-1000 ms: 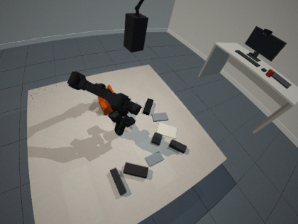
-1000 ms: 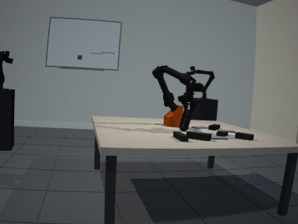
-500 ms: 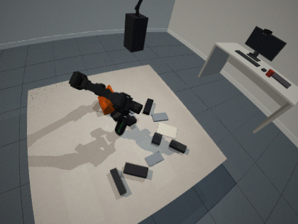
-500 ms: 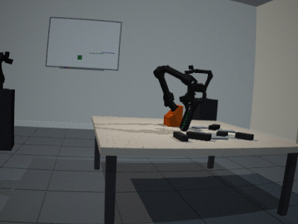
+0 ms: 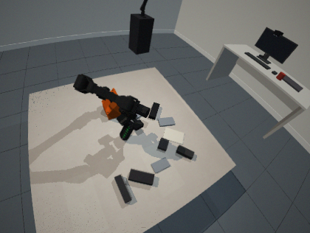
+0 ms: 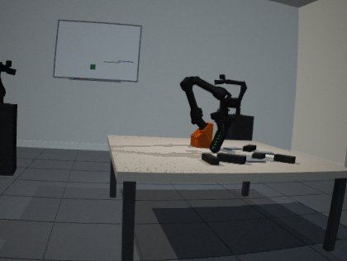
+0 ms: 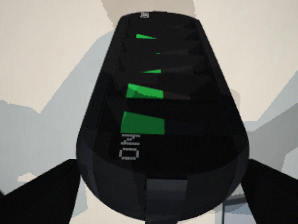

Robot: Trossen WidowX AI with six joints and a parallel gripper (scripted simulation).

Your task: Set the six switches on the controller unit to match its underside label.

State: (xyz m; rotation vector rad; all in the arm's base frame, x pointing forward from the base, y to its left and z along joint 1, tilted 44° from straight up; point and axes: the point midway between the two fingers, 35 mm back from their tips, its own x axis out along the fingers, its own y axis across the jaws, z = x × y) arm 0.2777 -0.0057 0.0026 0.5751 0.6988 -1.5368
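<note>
You have the controller unit (image 7: 162,119) clamped between the fingers and lifted off the table (image 6: 165,158). In the wrist view it fills the middle of the picture, its rounded near end toward the camera and its switch face up, so you look along the row of rocker switches. Four green patches (image 7: 143,123) show down the row, the two nearest broad and bright, the two farther ones thin slivers; the word ON is printed beside the nearest. How each of the six switches stands you cannot tell from here. The dark fingers sit at the lower left and lower right corners, spread wide on the unit's sides.

From the exterior view the unit (image 6: 217,138) hangs steeply tilted, nearly on end, its lower tip just above the table and its green marks facing the camera. In the top view the unit (image 5: 126,132) is a short dark bar with green marks under the gripper (image 5: 132,123), above the middle of the table.

The arm (image 5: 107,96) reaches from its shoulder over an orange block (image 5: 110,108) that sits just behind the gripper. Spread to the right and front of the unit lie other parts: a white plate (image 5: 173,135), two pale grey plates (image 5: 167,121) and (image 5: 161,164), and several dark modules, among them one near the gripper (image 5: 154,110), two small ones (image 5: 163,144) and (image 5: 184,151), and two longer ones (image 5: 141,177) and (image 5: 122,189) near the front edge.
</note>
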